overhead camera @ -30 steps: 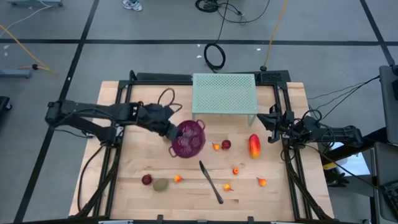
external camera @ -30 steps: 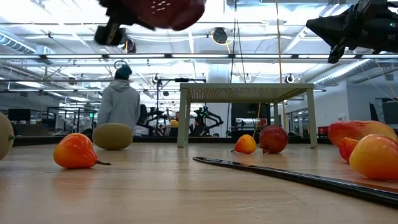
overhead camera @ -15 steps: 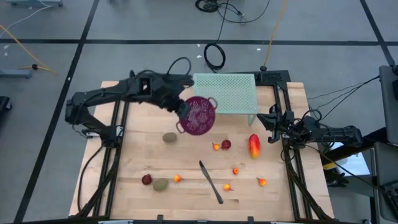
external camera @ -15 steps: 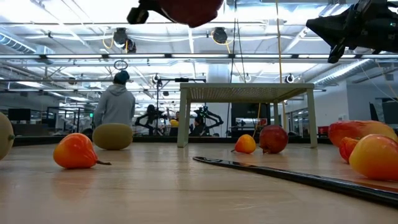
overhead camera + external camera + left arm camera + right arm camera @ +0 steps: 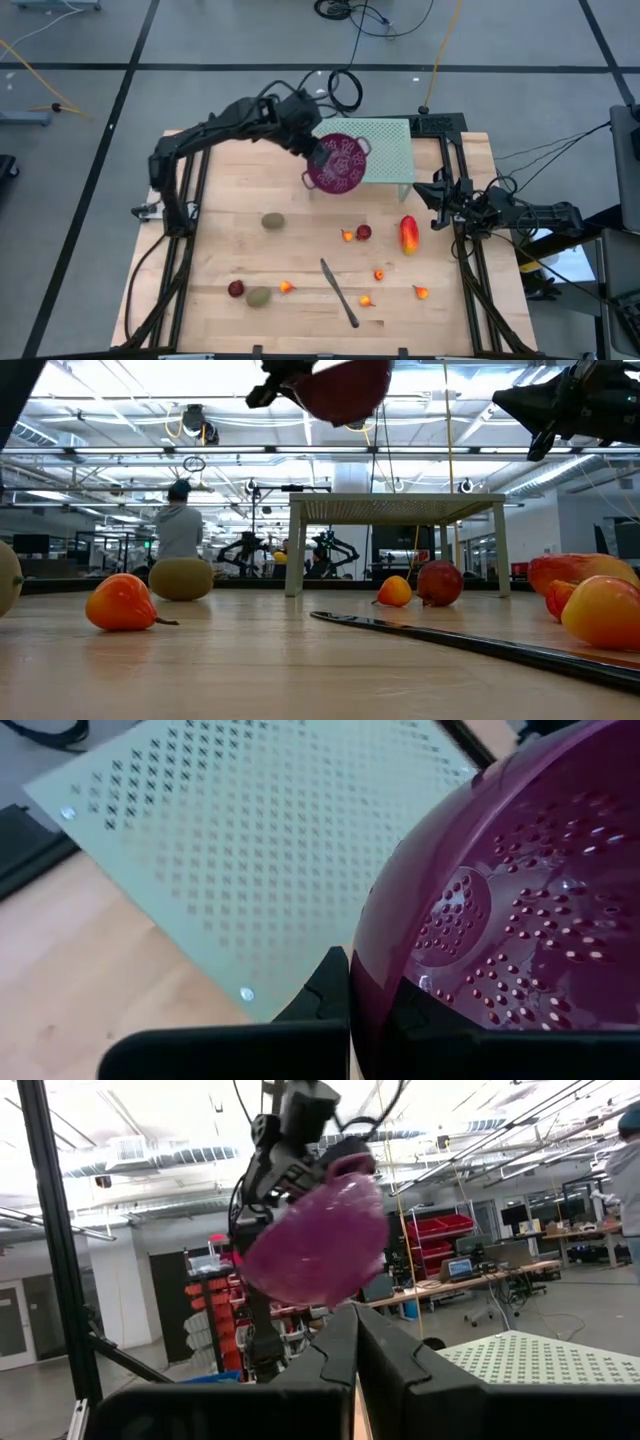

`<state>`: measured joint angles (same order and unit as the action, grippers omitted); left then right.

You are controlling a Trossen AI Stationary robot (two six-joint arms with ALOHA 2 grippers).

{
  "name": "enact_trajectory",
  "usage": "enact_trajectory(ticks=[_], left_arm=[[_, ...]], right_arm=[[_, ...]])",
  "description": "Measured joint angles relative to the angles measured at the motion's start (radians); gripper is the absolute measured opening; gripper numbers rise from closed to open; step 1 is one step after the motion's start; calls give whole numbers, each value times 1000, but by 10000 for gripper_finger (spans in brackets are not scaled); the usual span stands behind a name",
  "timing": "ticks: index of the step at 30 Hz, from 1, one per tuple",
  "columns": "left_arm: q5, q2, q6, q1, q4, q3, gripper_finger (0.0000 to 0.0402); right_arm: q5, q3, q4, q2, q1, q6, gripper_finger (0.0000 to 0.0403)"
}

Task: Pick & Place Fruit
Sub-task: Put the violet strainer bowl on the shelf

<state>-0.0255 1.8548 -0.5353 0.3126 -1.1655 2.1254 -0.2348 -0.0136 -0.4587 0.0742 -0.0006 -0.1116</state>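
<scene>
The left gripper [image 5: 318, 152] has its jaws clenched on the rim of the purple perforated bowl [image 5: 337, 163] and holds it in the air over the near left edge of the pale green perforated stand [image 5: 375, 150]. A second ago the bowl hung lower over the middle of the desk [image 5: 220, 210]; it has since swung up and toward the stand, and the left arm has stretched out across the far side of the desk. In the left wrist view the bowl's inner wall [image 5: 520, 930] fills the frame beside the stand's top [image 5: 250, 840].

The fruit lies where it lay before, all of it on the desk. One kiwi [image 5: 273, 221], uncovered when the bowl moved off, sits left of centre; a second kiwi [image 5: 260, 295] lies near the front beside a dark red round fruit [image 5: 236, 289]. Another dark red fruit [image 5: 364, 232] sits at the middle, with a tiny orange-red piece [image 5: 347, 236] just beside it. The mango [image 5: 409, 234] lies on the right, and the knife [image 5: 339, 292] lies toward the front.

The right gripper [image 5: 440, 206] has not moved; it waits at the right edge of the desk, jaws clenched and holding nothing.
</scene>
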Motion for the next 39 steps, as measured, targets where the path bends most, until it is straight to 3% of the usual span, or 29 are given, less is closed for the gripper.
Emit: enact_trajectory(ticks=[9,39], left_arm=[[-42,140,7,71,-66,172,0],[-129,217,-122,159,-106,175,0]], right_arm=[[0,0,0,0,0,0,0],[0,0,0,0,0,0,0]])
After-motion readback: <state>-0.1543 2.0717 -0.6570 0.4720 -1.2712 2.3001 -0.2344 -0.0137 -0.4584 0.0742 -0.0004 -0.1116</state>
